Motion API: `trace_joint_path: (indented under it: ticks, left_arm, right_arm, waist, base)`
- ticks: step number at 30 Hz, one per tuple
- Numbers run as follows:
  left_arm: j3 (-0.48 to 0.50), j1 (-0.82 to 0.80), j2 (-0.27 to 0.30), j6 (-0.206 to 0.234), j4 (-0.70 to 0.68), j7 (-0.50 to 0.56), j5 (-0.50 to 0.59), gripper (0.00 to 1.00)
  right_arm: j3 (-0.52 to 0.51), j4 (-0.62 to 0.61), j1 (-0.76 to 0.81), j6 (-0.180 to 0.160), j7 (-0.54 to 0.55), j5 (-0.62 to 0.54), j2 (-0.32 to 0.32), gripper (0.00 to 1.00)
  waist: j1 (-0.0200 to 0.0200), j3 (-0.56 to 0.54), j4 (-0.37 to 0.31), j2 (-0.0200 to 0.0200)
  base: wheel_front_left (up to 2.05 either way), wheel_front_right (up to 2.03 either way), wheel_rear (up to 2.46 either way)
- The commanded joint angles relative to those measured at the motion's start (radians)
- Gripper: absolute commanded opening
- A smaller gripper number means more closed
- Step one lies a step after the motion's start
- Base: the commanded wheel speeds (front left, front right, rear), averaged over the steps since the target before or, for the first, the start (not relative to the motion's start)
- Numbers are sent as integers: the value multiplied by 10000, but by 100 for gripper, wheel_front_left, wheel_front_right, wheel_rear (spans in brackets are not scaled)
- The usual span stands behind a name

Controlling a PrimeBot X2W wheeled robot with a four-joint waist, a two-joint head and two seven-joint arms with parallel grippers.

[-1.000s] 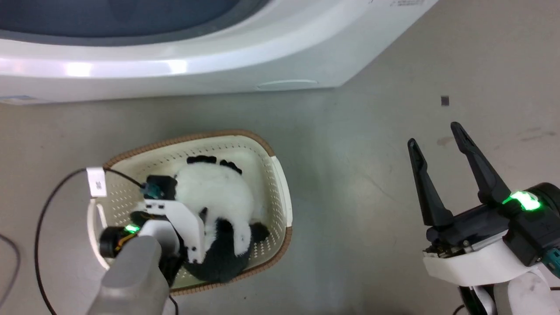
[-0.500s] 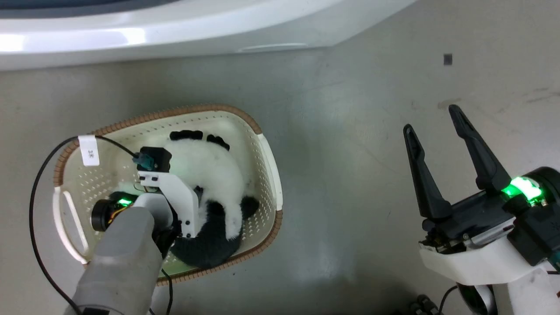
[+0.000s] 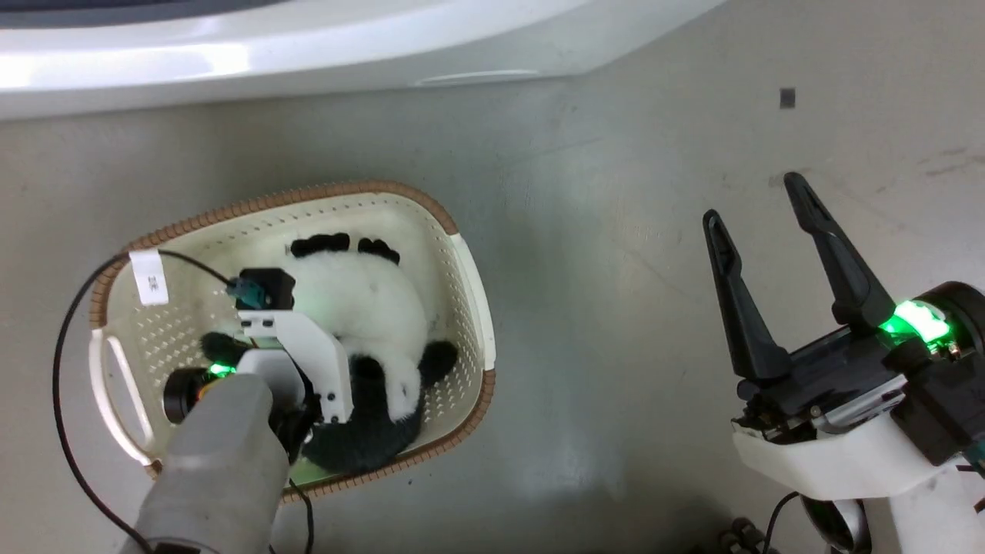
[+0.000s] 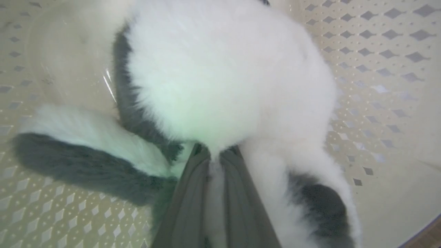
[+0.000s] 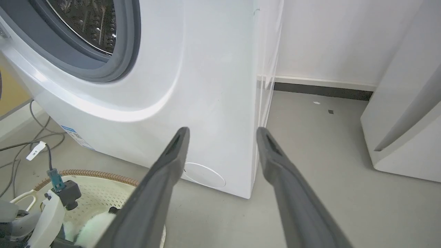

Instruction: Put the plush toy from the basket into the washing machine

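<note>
The plush toy (image 3: 377, 308), a white panda with black limbs, lies in the cream basket (image 3: 346, 191) on the floor at the left. My left arm reaches down into the basket over it. In the left wrist view my left gripper (image 4: 215, 151) is shut on a tuft of white fur of the plush toy (image 4: 224, 69), with the basket wall (image 4: 379, 69) behind. My right gripper (image 3: 754, 200) hangs open over bare floor at the right, holding nothing. The washing machine (image 3: 462, 38) runs along the top; past the right gripper (image 5: 222, 131), its steel drum (image 5: 86, 20) shows inside the grey seal.
A black cable (image 3: 61, 369) with a white tag loops from my left wrist over the basket's left rim. In the right wrist view a second white appliance (image 5: 403, 120) stands at the right, with grey floor between it and the washer. Loose cables (image 5: 20, 144) lie at the left.
The camera has tipped, so washer and basket sit higher in the picture. My left wrist has edged a little left inside the basket, and a black limb now shows beside it. The right gripper stays open.
</note>
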Motion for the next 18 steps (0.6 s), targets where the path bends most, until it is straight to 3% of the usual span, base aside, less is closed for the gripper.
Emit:
trace_joint_path:
  ticks: [1, 18]
  left_arm:
    - [-64, 322, -81, -41, 45, -53, -99, 0]
    - [-923, 2416, 68, -43, -973, -2613, -1488, 0]
  right_arm:
    - [14, 23, -121, -9, -45, 38, -50, 100]
    - [108, 692, 562, -9, -45, 117, -76, 100]
  waist:
    - [-1, -223, 21, 0]
    - [-1, -3196, 345, 0]
  base:
    - [0, 0, 0]
    - [0, 0, 0]
